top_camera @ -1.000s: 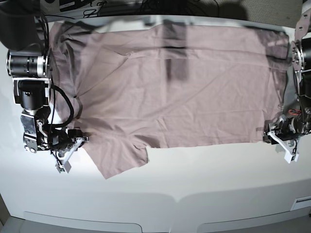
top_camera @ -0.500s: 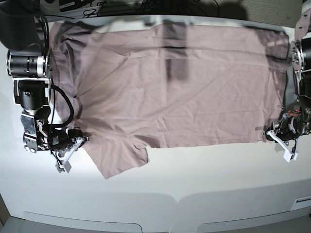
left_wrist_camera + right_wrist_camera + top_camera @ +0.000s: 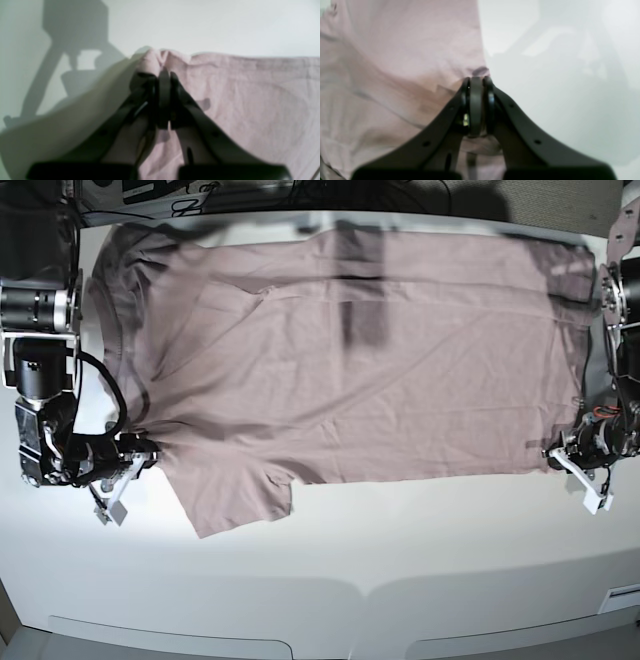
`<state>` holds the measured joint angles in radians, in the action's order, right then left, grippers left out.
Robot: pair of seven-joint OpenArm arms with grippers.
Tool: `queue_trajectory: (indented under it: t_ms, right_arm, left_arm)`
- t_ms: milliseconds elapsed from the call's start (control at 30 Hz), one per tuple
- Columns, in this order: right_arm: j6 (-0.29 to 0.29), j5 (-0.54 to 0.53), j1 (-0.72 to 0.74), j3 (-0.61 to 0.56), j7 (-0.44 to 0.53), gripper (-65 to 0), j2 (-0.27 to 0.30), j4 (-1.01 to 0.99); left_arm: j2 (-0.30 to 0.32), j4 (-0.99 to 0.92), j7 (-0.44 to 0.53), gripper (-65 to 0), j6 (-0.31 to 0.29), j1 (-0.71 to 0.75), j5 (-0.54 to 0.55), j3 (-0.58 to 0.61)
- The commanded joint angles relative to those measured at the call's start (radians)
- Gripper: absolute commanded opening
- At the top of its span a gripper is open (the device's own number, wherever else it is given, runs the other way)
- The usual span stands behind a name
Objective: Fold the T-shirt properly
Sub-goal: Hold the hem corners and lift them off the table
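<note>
Shirt [image 3: 360, 350] lies spread flat across table [image 3: 400, 560], unfolded; every fold remains. Left gripper [image 3: 163, 72] is clamped on its hem corner at 3 o'clock, right gripper [image 3: 477, 79] pinches an edge at 9 o'clock.

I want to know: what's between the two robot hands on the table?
The pink T-shirt lies spread flat between the left gripper and right gripper; the base view shows it.

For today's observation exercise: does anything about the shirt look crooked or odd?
Yes. The T-shirt lies spread across the table, but one sleeve sticks out askew past its near edge, and creases run across the body.
</note>
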<state>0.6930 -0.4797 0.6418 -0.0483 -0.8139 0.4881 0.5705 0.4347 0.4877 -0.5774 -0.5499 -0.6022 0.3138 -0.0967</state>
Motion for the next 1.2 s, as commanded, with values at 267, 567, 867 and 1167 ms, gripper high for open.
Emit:
queue_trajectory:
  t_ms: [267,567,867,1167]
  right_arm:
    - [0.005,-0.136,0.033,0.002,-0.097,-65.0,0.022,0.096]
    - [0.005,-0.216,0.032,0.003,-0.137,-65.0,0.052,0.162]
    - [0.005,-0.297,0.07,0.002,-0.239,-65.0,0.086,0.176]
    - [0.005,-0.448,0.069,0.002,-0.345,-65.0,0.093,0.199]
  left_arm:
    - [0.017,0.193,-0.137,-65.0,-0.005,-0.029,0.101,-0.002]
    - [0.043,0.232,-0.135,-65.0,-0.005,-0.03,0.107,-0.002]
    - [0.104,0.234,-0.227,-65.0,-0.067,-0.029,0.277,-0.002]
    - [0.115,0.285,-0.268,-65.0,-0.094,-0.022,0.349,-0.002]
